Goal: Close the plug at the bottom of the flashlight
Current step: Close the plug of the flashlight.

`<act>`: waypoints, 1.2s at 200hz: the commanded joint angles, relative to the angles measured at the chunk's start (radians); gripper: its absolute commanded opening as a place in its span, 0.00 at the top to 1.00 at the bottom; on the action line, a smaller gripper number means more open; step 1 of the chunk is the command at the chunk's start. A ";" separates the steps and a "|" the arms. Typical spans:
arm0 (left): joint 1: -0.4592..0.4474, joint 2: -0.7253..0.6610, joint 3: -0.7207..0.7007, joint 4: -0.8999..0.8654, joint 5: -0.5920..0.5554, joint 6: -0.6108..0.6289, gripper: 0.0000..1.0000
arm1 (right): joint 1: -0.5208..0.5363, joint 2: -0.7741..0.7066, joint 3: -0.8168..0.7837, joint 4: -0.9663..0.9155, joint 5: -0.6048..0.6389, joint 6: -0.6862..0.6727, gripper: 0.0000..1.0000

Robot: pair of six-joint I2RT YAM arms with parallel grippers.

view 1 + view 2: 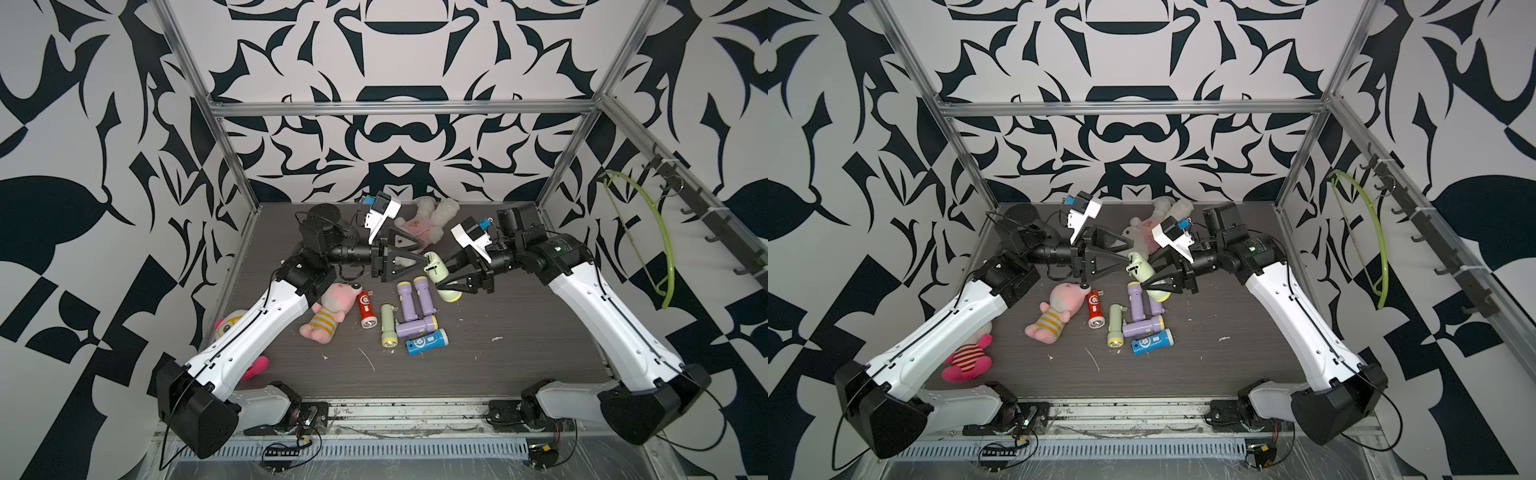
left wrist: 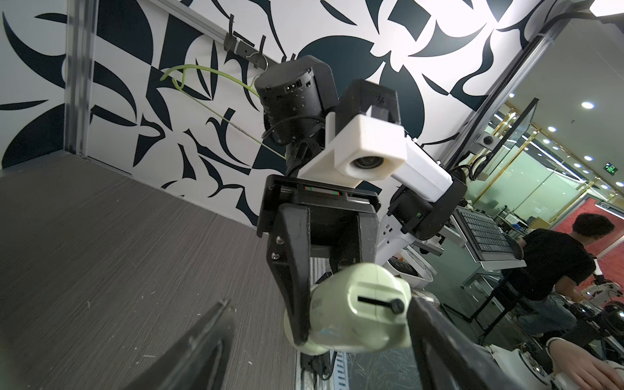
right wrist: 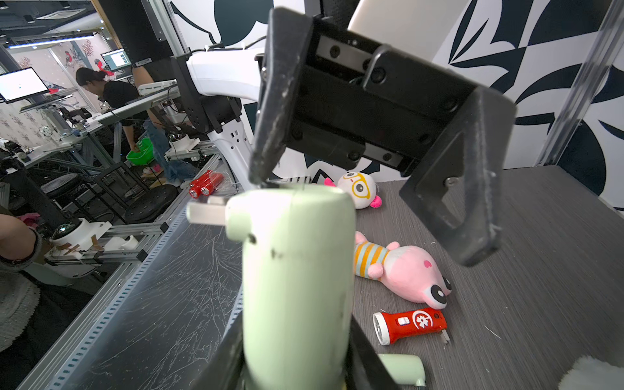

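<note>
My right gripper [image 1: 440, 276] [image 3: 293, 364] is shut on the body of a pale green flashlight [image 1: 435, 266] [image 1: 1139, 266] [image 3: 297, 270] and holds it above the table, in both top views. Its bottom end [image 2: 364, 304] points at my left gripper [image 1: 424, 253] [image 1: 1127, 254] [image 2: 320, 302], which is open with the end between its fingers. In the right wrist view the plug's metal prongs [image 3: 206, 212] stick out sideways from that end. One left fingertip [image 3: 261, 177] is right at the end's edge.
On the dark table [image 1: 519, 353] lie purple flashlights [image 1: 405, 299], a green one [image 1: 388, 326], a blue one [image 1: 428, 341] and a red one [image 1: 365, 309]. Plush toys: pink [image 1: 328, 311], white at the back [image 1: 432, 220], one under the left arm [image 1: 228, 326]. A green hanger [image 1: 660, 232] hangs on the right wall.
</note>
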State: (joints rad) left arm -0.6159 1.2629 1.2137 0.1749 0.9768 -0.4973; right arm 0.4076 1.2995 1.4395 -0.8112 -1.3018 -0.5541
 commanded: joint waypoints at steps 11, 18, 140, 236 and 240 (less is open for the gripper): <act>-0.007 -0.017 0.019 0.002 0.016 0.019 0.17 | 0.003 0.006 0.053 -0.004 -0.039 -0.021 1.00; -0.007 -0.016 0.021 0.002 0.016 0.019 0.19 | 0.003 0.006 0.053 -0.005 -0.039 -0.021 1.00; -0.017 0.004 0.034 0.000 0.023 0.023 0.45 | 0.004 0.001 0.055 -0.029 -0.055 -0.046 1.00; -0.022 0.004 0.030 0.012 0.001 0.029 0.73 | 0.004 -0.019 0.055 -0.047 -0.085 -0.064 1.00; -0.022 0.004 0.029 0.012 -0.001 0.032 0.74 | 0.004 -0.020 0.055 -0.046 -0.086 -0.064 1.00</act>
State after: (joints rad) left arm -0.6353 1.2629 1.2270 0.1917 0.9913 -0.4782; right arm 0.4053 1.3163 1.4517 -0.8715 -1.3128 -0.5945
